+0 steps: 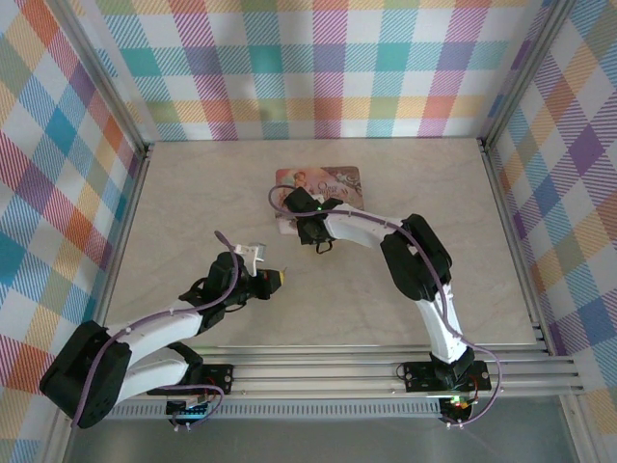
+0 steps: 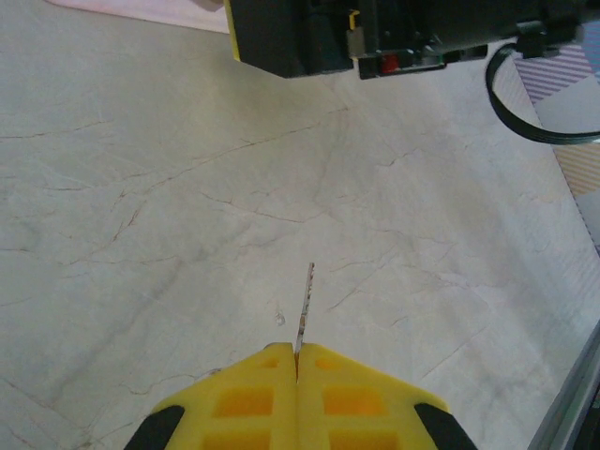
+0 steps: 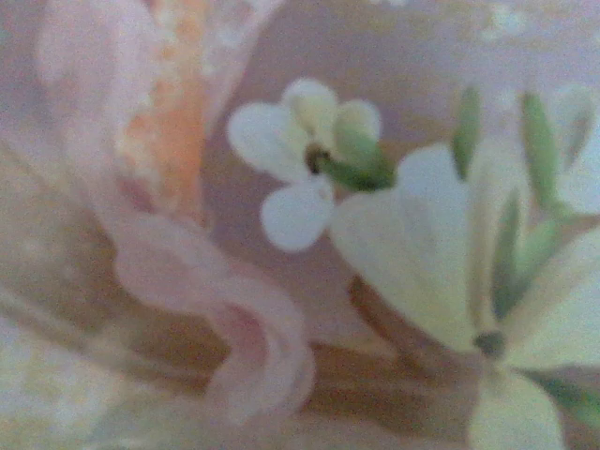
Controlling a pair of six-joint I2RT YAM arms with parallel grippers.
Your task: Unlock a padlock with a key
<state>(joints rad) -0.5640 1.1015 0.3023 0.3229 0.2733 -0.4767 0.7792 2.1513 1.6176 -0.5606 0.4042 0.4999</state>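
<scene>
Top view: left gripper (image 1: 278, 279) over bare surface (image 1: 174, 193), left of centre. Right gripper (image 1: 316, 236) at near edge of pink tin (image 1: 318, 178); cannot tell how its jaws stand.
Left wrist: yellow jaws pressed together, pinching key (image 2: 305, 305), thin blade pointing away above surface.
Right wrist: tin's flower print, blurred, very close.

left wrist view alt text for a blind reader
The yellow left gripper is shut on the key, a thin metal sliver pointing forward above a pale marbled table. The right arm, dark hardware, crosses the top edge.
</scene>
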